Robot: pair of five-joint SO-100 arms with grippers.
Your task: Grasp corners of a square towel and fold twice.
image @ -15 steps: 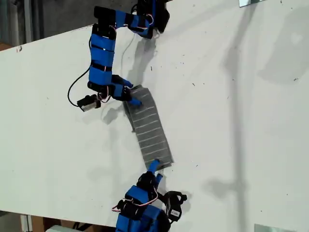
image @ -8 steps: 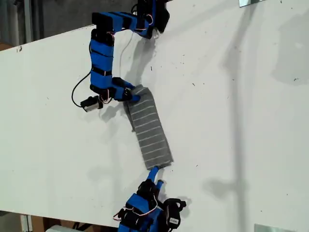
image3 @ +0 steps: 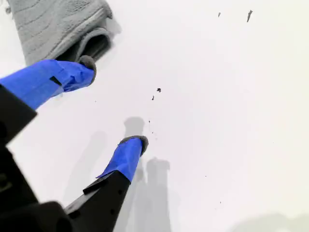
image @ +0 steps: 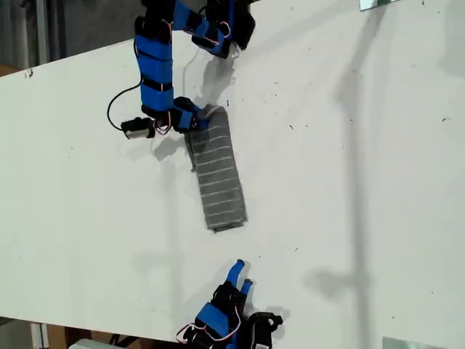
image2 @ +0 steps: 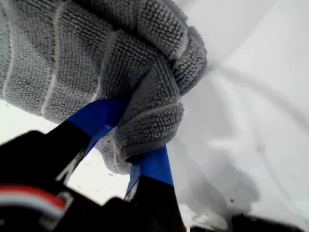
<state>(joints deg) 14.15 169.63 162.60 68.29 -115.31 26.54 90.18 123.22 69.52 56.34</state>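
towel (image2: 96,63) pinched in first tool (image2: 130,145) | second tool (image3: 108,106) wide apart, holding nothing

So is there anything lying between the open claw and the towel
No. The exterior view shows only bare white table between my second gripper's open claw and the near end of the square towel.

White table (image: 349,182), dark floor (image: 65,29) beyond

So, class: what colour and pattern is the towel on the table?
The towel is dark grey with thin white parallel stripes, clearest in the exterior view.
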